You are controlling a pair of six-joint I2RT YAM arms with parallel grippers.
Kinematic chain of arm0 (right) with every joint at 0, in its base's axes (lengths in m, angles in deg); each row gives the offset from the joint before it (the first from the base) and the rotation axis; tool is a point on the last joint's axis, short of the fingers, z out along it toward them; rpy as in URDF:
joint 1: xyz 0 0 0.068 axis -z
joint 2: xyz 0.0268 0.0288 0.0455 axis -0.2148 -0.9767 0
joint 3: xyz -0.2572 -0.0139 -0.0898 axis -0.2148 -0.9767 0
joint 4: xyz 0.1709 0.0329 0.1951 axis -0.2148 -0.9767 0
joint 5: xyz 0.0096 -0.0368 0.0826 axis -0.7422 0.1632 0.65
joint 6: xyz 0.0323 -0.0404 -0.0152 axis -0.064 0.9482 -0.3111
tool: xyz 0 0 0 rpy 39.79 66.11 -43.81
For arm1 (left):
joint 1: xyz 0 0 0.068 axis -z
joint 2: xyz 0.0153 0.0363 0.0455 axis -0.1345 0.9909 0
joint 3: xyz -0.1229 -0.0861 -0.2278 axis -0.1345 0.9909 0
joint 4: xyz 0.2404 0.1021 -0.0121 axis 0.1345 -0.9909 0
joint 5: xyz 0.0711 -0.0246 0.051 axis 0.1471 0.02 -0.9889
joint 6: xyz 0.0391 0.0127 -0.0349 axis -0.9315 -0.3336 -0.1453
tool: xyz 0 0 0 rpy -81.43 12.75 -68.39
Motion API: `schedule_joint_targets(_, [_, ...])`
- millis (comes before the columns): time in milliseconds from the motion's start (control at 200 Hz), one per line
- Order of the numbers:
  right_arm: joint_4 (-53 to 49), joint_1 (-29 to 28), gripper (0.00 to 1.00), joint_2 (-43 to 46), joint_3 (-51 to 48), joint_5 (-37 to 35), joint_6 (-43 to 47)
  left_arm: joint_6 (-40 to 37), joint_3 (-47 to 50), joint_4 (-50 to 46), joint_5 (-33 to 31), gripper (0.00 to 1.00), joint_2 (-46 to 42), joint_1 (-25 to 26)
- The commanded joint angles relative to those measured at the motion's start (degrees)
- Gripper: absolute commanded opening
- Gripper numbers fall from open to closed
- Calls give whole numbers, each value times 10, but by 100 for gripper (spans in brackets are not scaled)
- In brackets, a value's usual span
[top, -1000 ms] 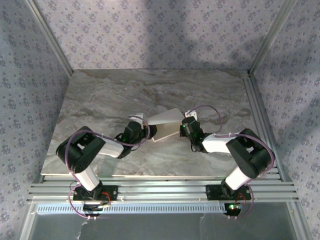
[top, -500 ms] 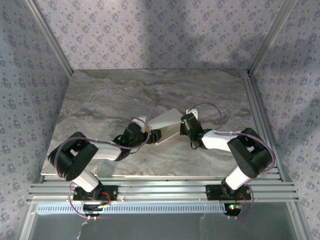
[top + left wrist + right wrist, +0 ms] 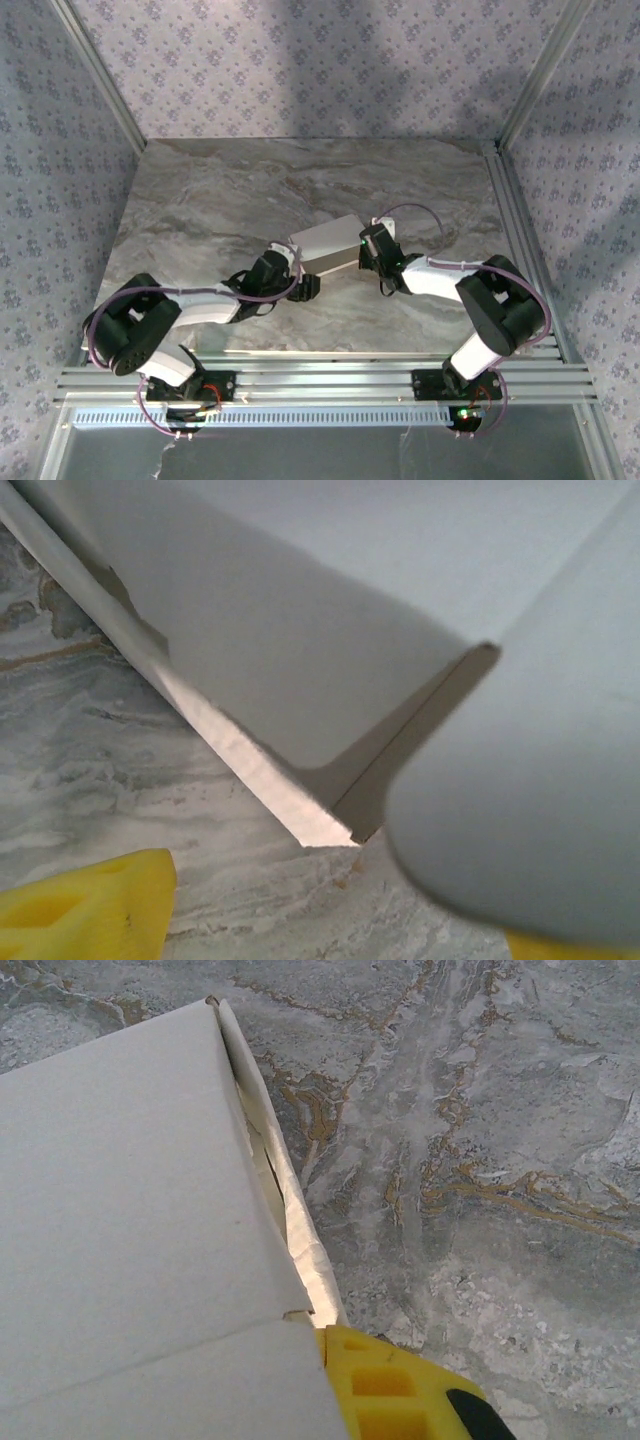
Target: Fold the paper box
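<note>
The paper box [image 3: 325, 243] lies flat on the marble table [image 3: 200, 200], near its middle and between the two arms; its long axis runs across the table from near-left to far-right, slightly skewed; its top panel appears folded down over the body. The right gripper [image 3: 373, 247] is at the box's right end and is clenched; in the right wrist view the card runs down against its yellow finger [image 3: 395, 1395] with the other finger hidden behind the panel, so it is judged to be pinching the panel's edge. The left gripper [image 3: 303, 284] sits just beside the box's near-left corner, low over the table; its jaws stand apart and grasp nothing, and one yellow finger [image 3: 85, 910] shows over bare marble. From that pincer the box lies ahead and to the right, its open left end facing the wrist camera. Judgement: the right arm serves as anchor; any closing of the left end falls to the left arm, pushing along the long axis toward the right gripper.
</note>
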Motion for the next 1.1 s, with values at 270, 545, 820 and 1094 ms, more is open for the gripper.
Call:
schedule_joint_targets(270, [-48, 0, 0, -22, 23, -4, -29, 5, 3, -70, -22, 81, -65, 49])
schedule_joint_targets(545, [-40, 2, 0, -29, 20, 0, -27, 165, 24, -215, -45, 70, -303, 55])
schedule_joint_targets(820, [-36, 5, 0, -27, 14, 6, -21, 256, -10, -300, 0, 59, -428, -88])
schedule_joint_targets(1094, [-33, 5, 0, -33, 14, 15, -19, 293, -126, -274, 25, 56, -230, -98])
